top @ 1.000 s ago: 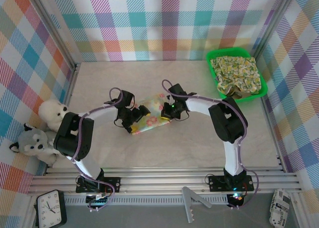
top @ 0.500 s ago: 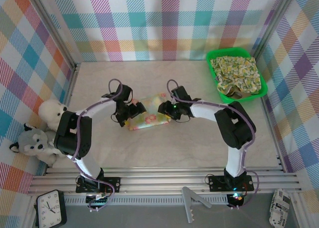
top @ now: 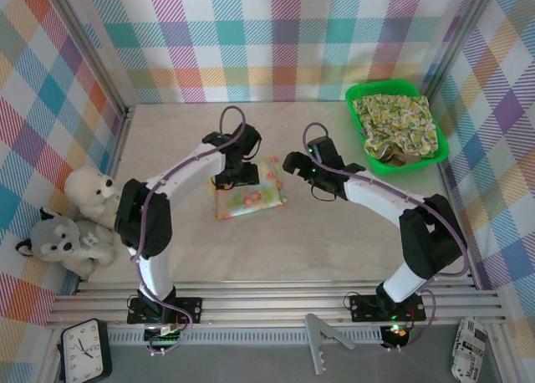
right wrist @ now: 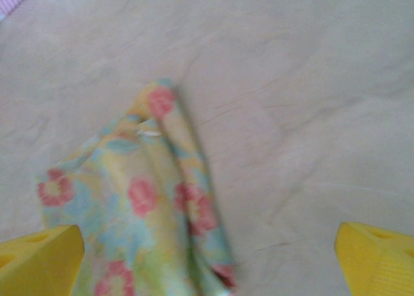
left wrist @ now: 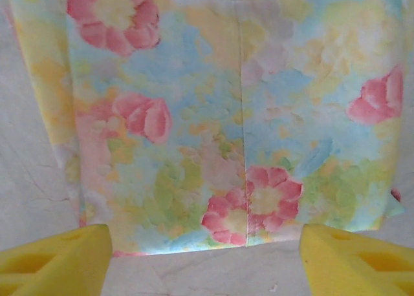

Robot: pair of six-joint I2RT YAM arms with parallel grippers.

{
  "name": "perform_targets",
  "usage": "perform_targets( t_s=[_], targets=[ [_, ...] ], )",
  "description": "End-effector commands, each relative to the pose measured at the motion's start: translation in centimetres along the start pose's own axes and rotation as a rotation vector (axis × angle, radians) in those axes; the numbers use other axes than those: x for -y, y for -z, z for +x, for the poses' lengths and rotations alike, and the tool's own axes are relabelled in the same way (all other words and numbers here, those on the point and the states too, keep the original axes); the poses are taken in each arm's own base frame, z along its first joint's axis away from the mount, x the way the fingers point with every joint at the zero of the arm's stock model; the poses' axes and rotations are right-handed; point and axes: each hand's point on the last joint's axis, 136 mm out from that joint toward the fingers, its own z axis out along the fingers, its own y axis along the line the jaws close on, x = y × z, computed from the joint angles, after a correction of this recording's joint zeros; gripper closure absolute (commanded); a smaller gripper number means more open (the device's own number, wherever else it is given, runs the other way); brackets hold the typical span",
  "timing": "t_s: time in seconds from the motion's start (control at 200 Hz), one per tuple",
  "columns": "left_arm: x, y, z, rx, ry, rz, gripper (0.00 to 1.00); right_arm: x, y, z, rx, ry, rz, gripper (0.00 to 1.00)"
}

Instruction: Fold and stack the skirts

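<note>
Pale floral skirt [top: 251, 196] folded flat on bench [top: 334, 241], centre of frame; left pincer [top: 236, 172] above its far edge, jaws spread, empty; right pincer [top: 292, 162] just right, also gaping, empty; yellow-green skirt [top: 394, 124] in green tray [top: 380, 85], upper right.

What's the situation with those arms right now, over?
Left gripper open, right gripper open. Floral skirt folded on table. Green tray well aside.

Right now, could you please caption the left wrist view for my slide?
Open left fingers hover above the folded floral skirt on the table.
</note>
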Motion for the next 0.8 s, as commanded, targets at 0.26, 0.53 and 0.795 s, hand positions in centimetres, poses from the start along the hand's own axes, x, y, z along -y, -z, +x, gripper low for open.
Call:
perform_targets(
  t_s=[0.26,0.53,0.795],
  targets=[
    [2.9,-5.1,-0.2,-0.118,-0.029,-0.005,0.5,4.8,2.4,-0.8,0.064,0.014,0.139,0.01],
    [2.4,-10.9,1.4,-0.233,-0.016,-0.05,0.14,5.7,3.4,-1.3,0.088,0.031,0.162,0.01],
    [0.0,-12.4,2.1,-0.293,-0.001,-0.032,0.0,6.3,4.3,-1.8,0.111,0.035,0.182,0.01]
  ],
)
